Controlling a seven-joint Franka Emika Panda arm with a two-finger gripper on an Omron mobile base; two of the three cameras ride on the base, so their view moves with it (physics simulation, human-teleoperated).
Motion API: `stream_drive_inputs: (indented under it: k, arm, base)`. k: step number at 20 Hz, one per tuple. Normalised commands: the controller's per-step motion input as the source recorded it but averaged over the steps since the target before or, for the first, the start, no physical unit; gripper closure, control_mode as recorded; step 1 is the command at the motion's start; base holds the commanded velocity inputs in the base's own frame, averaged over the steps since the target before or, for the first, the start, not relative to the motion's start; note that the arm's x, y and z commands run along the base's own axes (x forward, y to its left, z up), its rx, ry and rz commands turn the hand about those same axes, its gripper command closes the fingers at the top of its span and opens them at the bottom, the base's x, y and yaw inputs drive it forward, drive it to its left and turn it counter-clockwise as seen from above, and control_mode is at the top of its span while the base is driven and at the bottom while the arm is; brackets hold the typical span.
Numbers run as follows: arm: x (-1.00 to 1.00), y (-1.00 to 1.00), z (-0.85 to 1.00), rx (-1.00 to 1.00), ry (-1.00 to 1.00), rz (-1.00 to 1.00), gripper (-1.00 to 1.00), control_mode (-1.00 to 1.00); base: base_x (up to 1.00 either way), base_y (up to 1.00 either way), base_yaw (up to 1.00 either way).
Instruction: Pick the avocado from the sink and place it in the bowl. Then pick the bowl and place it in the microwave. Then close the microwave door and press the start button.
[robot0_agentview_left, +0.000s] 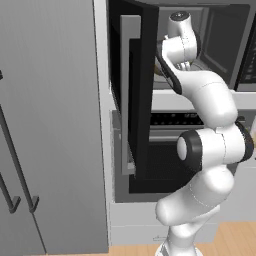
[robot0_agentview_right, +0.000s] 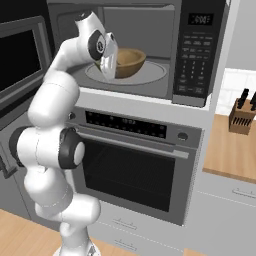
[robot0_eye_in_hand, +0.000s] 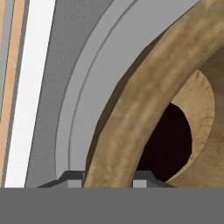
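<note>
The bowl sits on the glass turntable inside the microwave, and its rim runs between the tips of the gripper, which is clamped on it. It looks stiff, light wood, best held by that thin rim. I count one bowl, one dark avocado in it, probably loose, and one microwave door standing open.
</note>
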Motion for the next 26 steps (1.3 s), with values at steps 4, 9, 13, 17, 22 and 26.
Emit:
stream_drive_inputs:
  k: [4, 9, 13, 17, 22, 26]
  arm:
    - [0.07, 0.00, -0.11, 0.00, -0.01, 0.00, -1.00, -1.00]
    - [-0.10, -0.01, -0.13, 0.00, -0.14, 0.01, -1.00, -1.00]
    - [-0.27, 0.00, -0.03, -0.02, -0.24, 0.02, -1.00, -1.00]
    - [-0.43, -0.02, -0.03, -0.02, -0.26, 0.01, -1.00, -1.00]
    - [-0.37, -0.14, -0.26, -0.05, -0.13, 0.00, -1.00, -1.00]
    - [-0.37, -0.49, -0.26, -0.15, -0.10, 0.00, -1.00, -1.00]
  base:
    - [0.00, 0.00, 0.00]
    - [0.00, 0.00, 0.00]
    - [0.00, 0.00, 0.00]
    - [0.00, 0.00, 0.00]
    - [0.00, 0.00, 0.00]
    - [0.00, 0.00, 0.00]
